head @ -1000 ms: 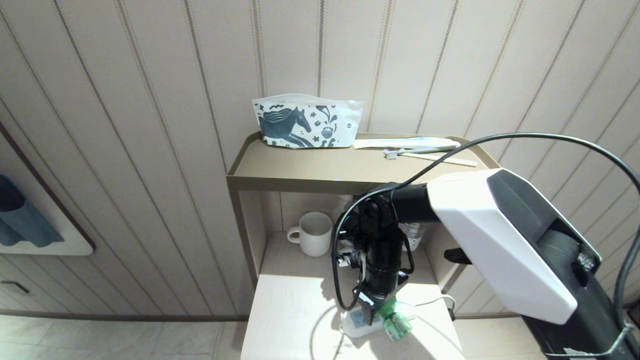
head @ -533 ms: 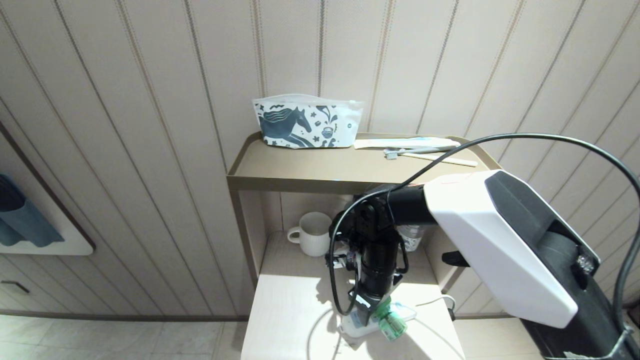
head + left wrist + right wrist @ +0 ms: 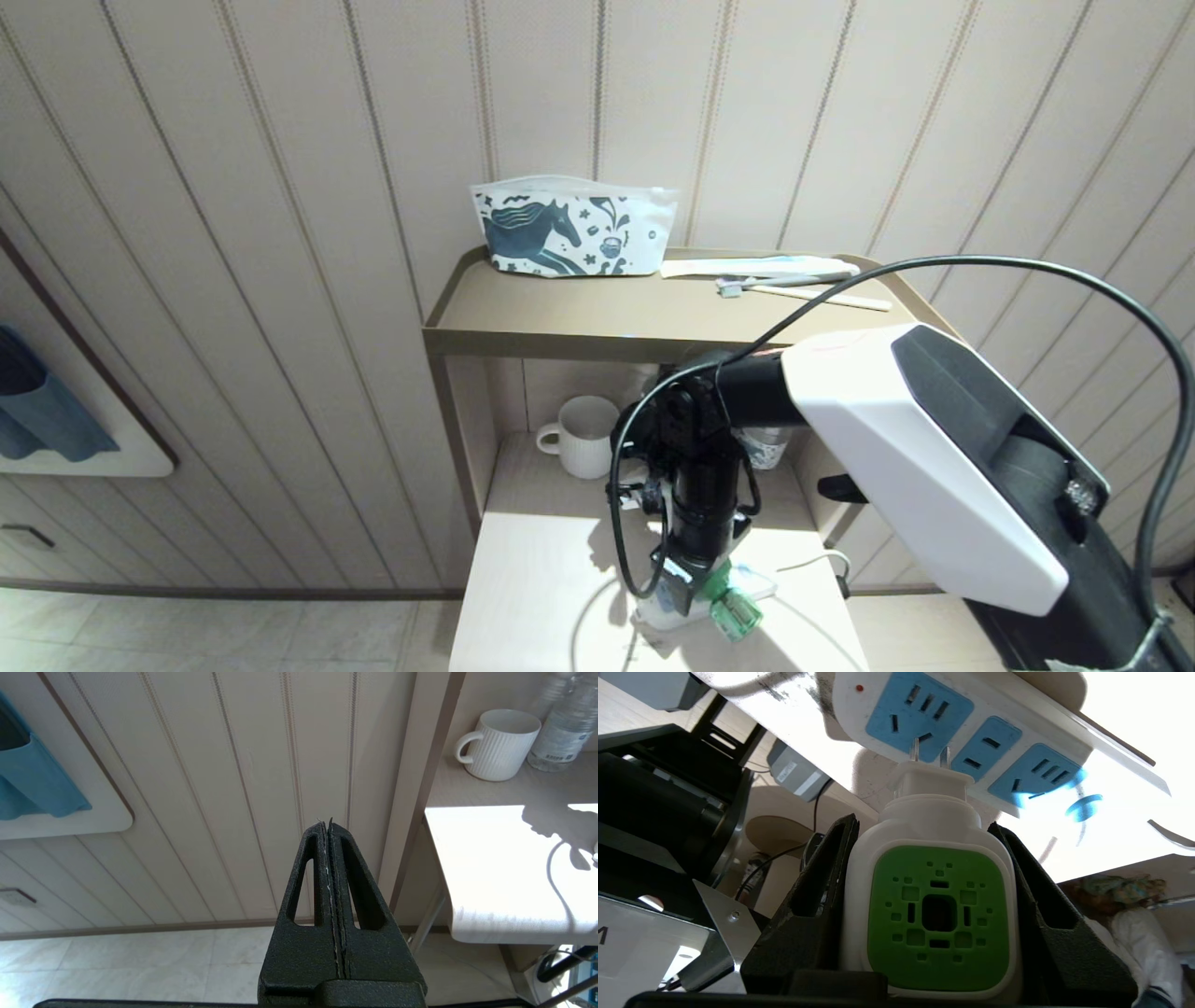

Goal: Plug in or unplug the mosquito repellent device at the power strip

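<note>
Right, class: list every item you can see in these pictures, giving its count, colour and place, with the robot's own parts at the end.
Mosquito repellent device: one, white and green, in the right gripper, prongs at the power strip.
Power strip: one, white with blue sockets, lower shelf front.
Mug: one, white, lower shelf back.
Water bottles: two, clear, beside the mug.
Pouch: one, white with dark horse print, top shelf.
Toothbrush: one, pale, top shelf.
Right gripper: black, clamping the device.
Left gripper: black, shut, off the shelf's left.

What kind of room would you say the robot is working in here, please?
Probably a hotel or guest room: a wall-side shelf unit carries a toiletry pouch and toothbrush, with a mug and bottled water below.
</note>
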{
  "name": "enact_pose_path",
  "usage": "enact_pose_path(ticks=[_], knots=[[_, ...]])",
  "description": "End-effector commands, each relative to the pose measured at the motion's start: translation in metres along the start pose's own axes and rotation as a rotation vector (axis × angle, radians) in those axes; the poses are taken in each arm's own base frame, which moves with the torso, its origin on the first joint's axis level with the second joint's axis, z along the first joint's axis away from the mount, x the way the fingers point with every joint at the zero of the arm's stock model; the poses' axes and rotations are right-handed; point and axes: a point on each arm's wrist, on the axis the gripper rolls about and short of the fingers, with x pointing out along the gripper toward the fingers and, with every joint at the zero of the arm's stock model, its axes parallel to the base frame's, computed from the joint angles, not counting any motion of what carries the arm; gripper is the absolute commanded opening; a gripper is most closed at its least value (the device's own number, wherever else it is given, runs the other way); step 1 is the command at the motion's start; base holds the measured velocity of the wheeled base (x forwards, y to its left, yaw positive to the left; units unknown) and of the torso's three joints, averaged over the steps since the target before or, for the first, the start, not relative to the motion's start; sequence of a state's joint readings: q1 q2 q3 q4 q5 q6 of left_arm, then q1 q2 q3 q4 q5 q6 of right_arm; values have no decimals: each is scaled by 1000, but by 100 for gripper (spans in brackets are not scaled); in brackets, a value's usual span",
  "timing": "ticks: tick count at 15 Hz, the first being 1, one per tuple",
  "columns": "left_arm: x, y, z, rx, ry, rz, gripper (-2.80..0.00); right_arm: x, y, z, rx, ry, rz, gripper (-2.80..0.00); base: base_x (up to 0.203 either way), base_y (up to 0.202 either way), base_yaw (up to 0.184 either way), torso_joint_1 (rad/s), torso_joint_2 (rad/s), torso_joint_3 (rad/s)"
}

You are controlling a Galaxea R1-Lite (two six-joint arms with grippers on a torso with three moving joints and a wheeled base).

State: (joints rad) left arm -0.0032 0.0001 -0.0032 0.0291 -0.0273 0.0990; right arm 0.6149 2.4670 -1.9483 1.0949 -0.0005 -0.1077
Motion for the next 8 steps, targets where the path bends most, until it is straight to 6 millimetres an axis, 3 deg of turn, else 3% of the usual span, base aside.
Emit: enact_pose_path(ticks=[1,8], knots=[[0,0,0,1,2,0,-280,5,4,1,-12,18,-10,-280,0,0,0,0,0,0],[0,0,0,1,2,0,-280,5,7,1,-15,23,-14,-280,0,0,0,0,0,0]])
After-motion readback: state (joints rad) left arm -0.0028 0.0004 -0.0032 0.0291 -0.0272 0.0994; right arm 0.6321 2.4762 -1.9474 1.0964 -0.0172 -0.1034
